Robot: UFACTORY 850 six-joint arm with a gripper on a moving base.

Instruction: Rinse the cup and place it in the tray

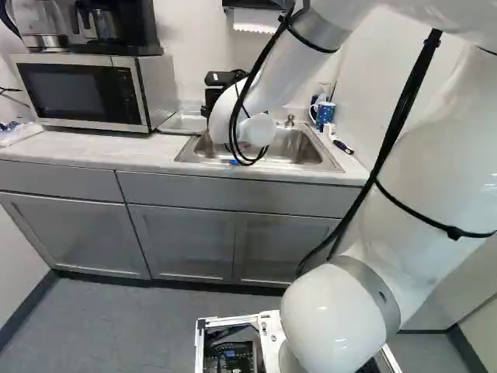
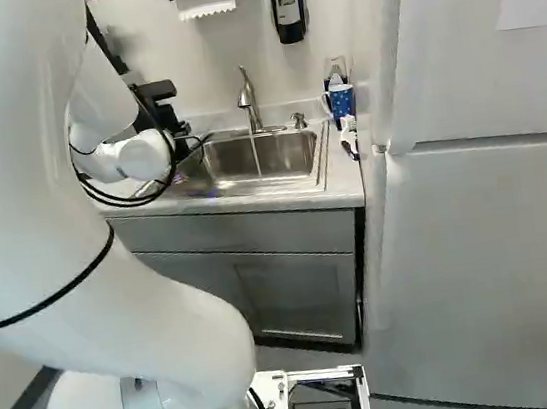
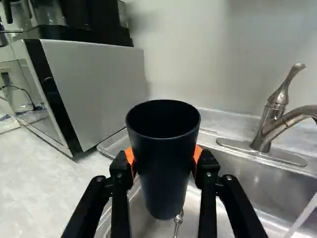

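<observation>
Over the sink (image 3: 247, 184), the tool (image 3: 164, 157) grips the black cup (image 3: 164, 176) upright, clear of the running water (image 3: 302, 218); for a good rinse, I'd ease its mouth under, then tip it empty.

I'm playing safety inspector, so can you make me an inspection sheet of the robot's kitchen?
Surface: pale counter with a metal sink set in it.
Job's things: dark cup, upright and off the counter; metal tray beside the microwave.
Water: running from the faucet; the cup is not under it.
Clutter: blue mug and a black-handled tool past the sink.
Gripper: both fingers pinch the cup from its two sides.
Cables: black cable strapped along the arm; snags, nothing seen.
Surroundings: coffee maker on the microwave, dispenser on the wall.
</observation>
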